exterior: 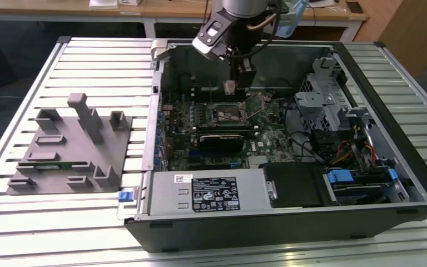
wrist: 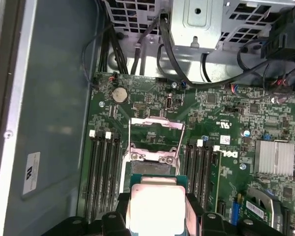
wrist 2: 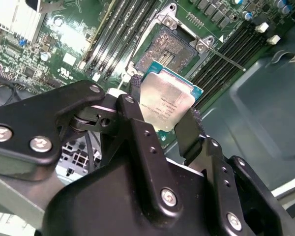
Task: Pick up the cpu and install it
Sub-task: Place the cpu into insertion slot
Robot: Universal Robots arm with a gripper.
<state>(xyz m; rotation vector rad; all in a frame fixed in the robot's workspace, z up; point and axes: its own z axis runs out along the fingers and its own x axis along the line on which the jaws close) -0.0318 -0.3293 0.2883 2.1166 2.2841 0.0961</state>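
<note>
Pincer: the pincer is pinching the cpu by two opposite edges, and the chip's pale metal top shows in both wrist views.
Cpu: it hangs in the air inside the open computer case, over the motherboard and near the socket, not touching it.
Grip risk: the hold is on thin edges only (little of the chip sits between the fingers), so a small slip could tilt it or drop it onto the board.
Socket risk: the contact field lies bare with the metal frame swung up. A chip set down tilted or off-centre could bend the contacts.
Orientation risk: I cannot tell whether the chip's corners match the socket. A wrong turn would keep it from seating.
Neighbours: memory slots flank the socket and a thin lever juts beside it. The broad black fingers could catch either.
Farther out: the grey fixture stands on the slatted tabletop, well apart from the case, and likely poses no hazard.
</note>
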